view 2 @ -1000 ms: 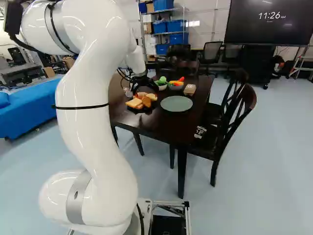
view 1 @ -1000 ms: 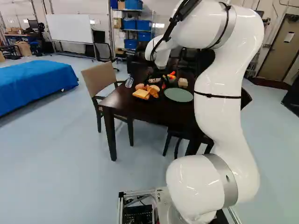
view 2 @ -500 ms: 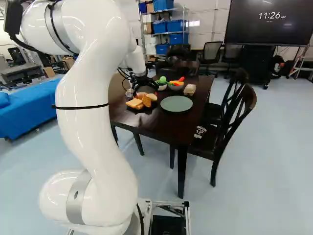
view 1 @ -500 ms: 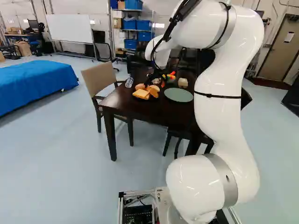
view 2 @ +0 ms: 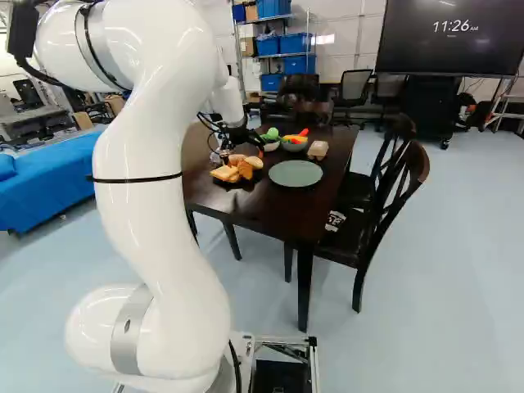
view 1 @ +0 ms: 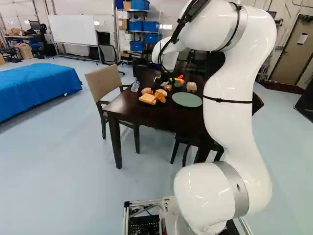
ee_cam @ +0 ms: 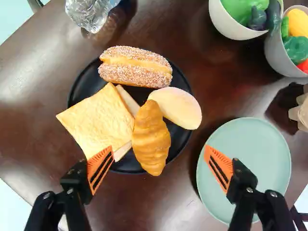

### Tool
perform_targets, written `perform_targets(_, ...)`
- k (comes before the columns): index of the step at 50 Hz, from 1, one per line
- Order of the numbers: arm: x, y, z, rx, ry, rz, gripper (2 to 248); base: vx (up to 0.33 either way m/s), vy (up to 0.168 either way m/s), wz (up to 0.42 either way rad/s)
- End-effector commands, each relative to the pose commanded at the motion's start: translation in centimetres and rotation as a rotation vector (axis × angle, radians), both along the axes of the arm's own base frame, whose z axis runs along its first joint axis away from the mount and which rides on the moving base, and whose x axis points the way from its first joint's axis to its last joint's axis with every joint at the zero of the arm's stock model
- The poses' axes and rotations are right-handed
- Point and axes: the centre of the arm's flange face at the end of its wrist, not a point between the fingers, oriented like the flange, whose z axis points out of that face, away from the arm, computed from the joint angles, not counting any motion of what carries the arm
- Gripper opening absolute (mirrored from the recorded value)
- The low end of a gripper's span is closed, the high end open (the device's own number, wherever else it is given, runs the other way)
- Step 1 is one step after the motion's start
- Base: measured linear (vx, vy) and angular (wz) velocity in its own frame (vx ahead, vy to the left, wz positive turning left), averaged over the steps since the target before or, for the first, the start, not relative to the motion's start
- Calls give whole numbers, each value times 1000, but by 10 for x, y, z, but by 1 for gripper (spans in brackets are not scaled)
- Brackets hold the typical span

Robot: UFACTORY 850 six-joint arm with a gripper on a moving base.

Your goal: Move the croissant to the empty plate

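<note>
Wrist view: black plate [ee_cam: 177, 138] ahead holds croissant [ee_cam: 151, 140], ahead of and between the fingers of open, empty gripper [ee_cam: 159, 148]; pale green plate [ee_cam: 250, 154] extends beneath one finger. Gripper has shifted slightly; alignment appears underway, grasp outstanding.

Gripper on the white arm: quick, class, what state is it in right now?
Gripper: open, its two fingers wide apart, holding nothing; the croissant lies ungripped on the black plate.
</note>
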Motion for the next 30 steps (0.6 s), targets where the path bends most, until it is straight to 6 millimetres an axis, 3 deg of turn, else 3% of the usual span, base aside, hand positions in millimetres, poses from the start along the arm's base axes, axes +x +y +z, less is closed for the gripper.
perform_targets(30,4,5,0,0,-4,7,247,0,0,0)
